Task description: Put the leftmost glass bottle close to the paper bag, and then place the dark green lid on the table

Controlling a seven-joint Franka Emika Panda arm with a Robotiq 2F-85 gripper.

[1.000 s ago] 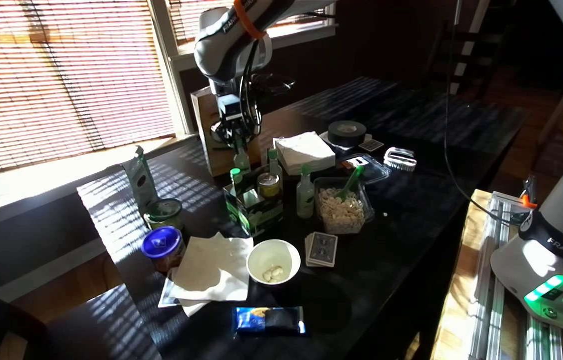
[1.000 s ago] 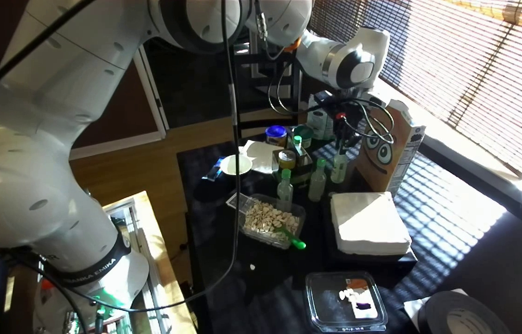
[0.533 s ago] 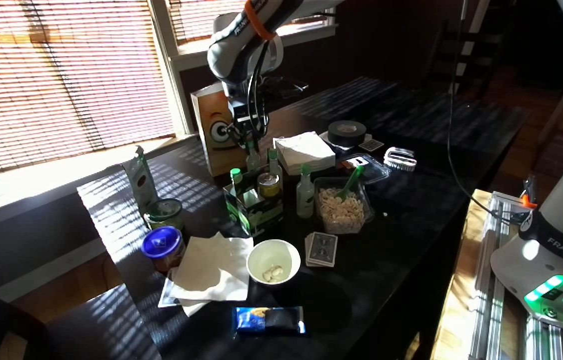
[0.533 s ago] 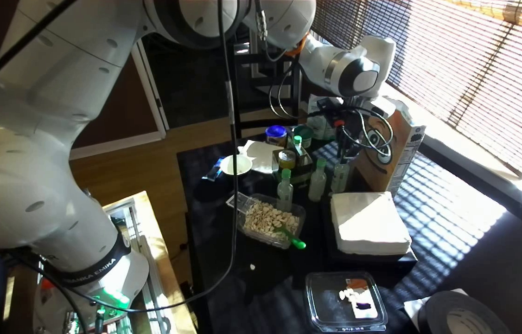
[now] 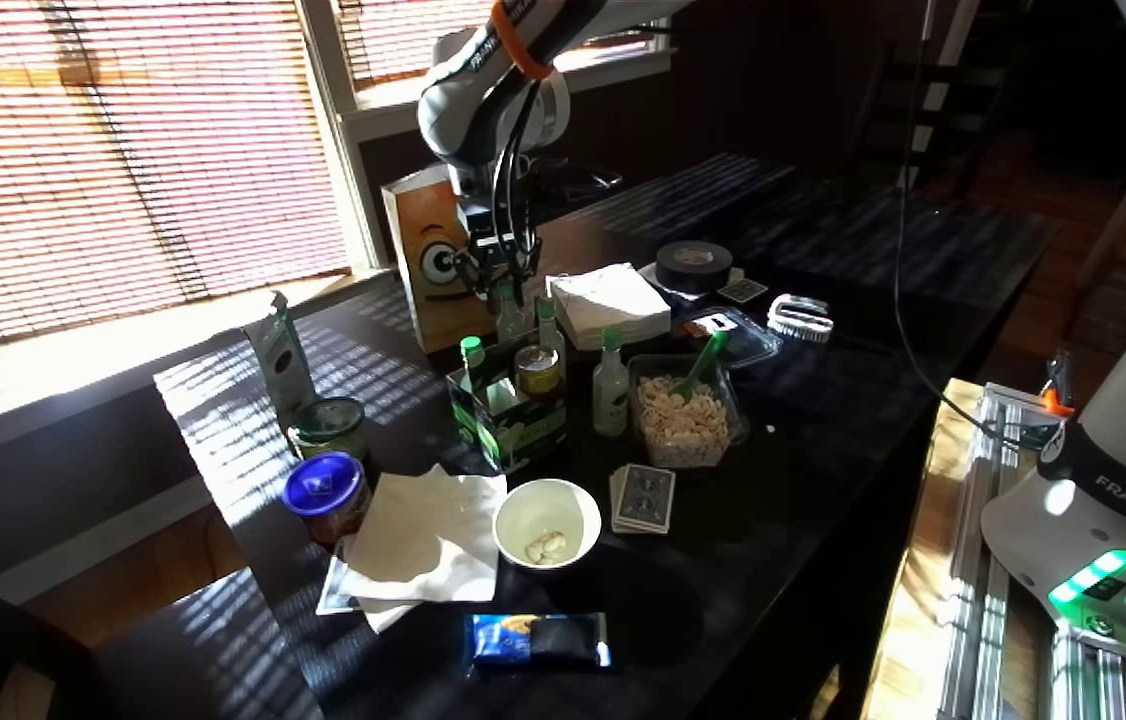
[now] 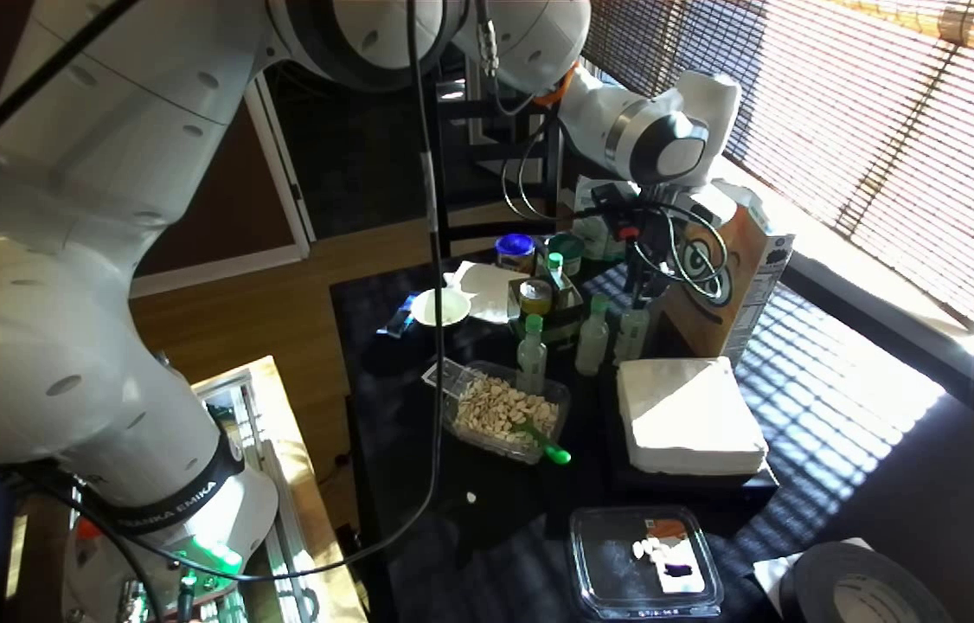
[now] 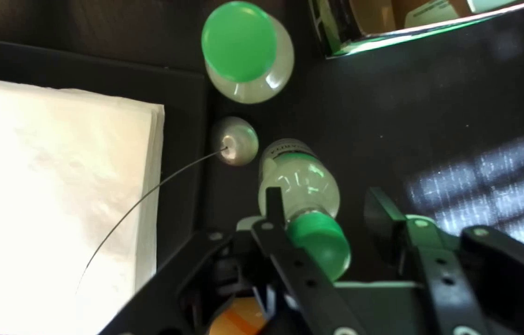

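Note:
The glass bottle (image 5: 511, 320), pale with a green cap, stands on the glossy black table (image 5: 783, 500) close in front of the brown paper bag (image 5: 435, 250) with the cartoon face. It also shows in an exterior view (image 6: 631, 337) beside the bag (image 6: 712, 277). My gripper (image 5: 500, 283) is right above the bottle. In the wrist view the fingers (image 7: 325, 204) are apart, with the bottle's green cap (image 7: 320, 244) between them; a gap shows toward the right finger. The dark green lid (image 5: 327, 414) sits on a can; it also shows in an exterior view (image 6: 567, 245).
Another green-capped bottle (image 6: 592, 337) and a carton (image 5: 513, 425) with bottles and a can stand nearby. A white napkin stack (image 6: 690, 415) is close beside. A blue-lidded canister (image 5: 325, 490) and foil pouch (image 5: 281, 360) flank the green-lidded can. A cracker tub (image 5: 683, 420) holds a green spoon.
My gripper carried the bottle sideways along the bag toward the napkin stack and down onto the table. The fingers are now apart from each other around the cap.

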